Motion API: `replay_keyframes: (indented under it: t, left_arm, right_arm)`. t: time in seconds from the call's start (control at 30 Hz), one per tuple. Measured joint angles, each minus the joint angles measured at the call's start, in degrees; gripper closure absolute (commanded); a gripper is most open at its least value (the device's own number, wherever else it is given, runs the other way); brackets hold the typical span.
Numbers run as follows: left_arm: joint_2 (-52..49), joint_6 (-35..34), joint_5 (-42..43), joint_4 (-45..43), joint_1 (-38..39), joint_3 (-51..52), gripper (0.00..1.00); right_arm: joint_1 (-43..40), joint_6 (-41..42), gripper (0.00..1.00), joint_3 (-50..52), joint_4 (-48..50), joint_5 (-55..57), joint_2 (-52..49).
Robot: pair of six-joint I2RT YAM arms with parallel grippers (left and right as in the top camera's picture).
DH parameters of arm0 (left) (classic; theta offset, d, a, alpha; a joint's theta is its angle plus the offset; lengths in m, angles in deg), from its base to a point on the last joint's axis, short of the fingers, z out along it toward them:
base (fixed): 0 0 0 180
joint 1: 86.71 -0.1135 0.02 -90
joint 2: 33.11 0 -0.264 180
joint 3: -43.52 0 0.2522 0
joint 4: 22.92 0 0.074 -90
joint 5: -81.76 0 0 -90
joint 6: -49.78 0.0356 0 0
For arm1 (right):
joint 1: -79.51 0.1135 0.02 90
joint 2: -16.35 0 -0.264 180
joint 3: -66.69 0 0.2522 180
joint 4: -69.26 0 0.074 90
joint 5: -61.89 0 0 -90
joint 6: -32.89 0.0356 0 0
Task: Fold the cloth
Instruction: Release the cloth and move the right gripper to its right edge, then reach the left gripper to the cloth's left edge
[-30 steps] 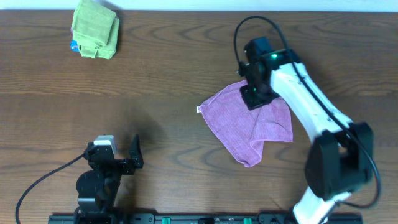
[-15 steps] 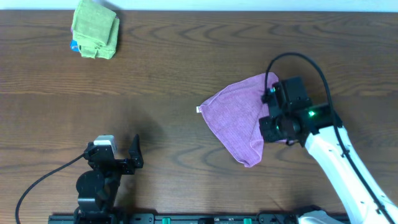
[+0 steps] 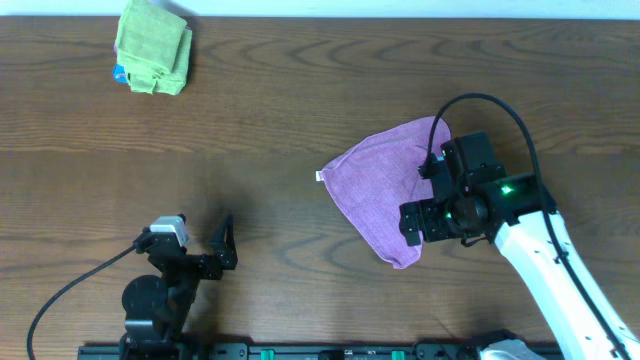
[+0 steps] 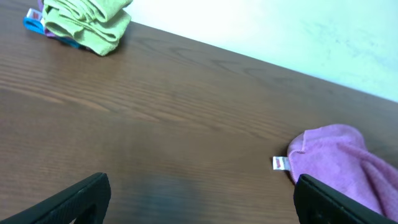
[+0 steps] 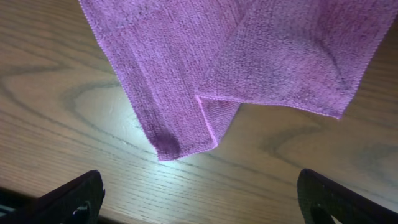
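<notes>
The right arm has drawn back frontward, bent over the purple cloth lying right of centre on the table; the right gripper hovers spread wide, empty. The left gripper, parked, gapes too.

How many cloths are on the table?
2. A green cloth lies folded at the far left corner; a purple cloth lies mid-right, partly under the right gripper. A blue item under the green one may be another.
</notes>
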Motion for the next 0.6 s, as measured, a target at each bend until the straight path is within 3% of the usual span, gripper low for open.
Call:
replay_keyframes:
  t: [0.37, 0.6]
  left_arm:
    - [0.0, -4.4, 0.7, -3.1, 0.0, 0.4, 0.05]
    - [0.0, -14.1, 5.1, -3.7, 0.0, 0.4, 0.05]
  right_arm:
    - [0.0, 0.1, 0.01, 0.0, 0.4, -2.7, 0.0]
    - [0.0, 0.1, 0.01, 0.0, 1.4, -2.9, 0.0]
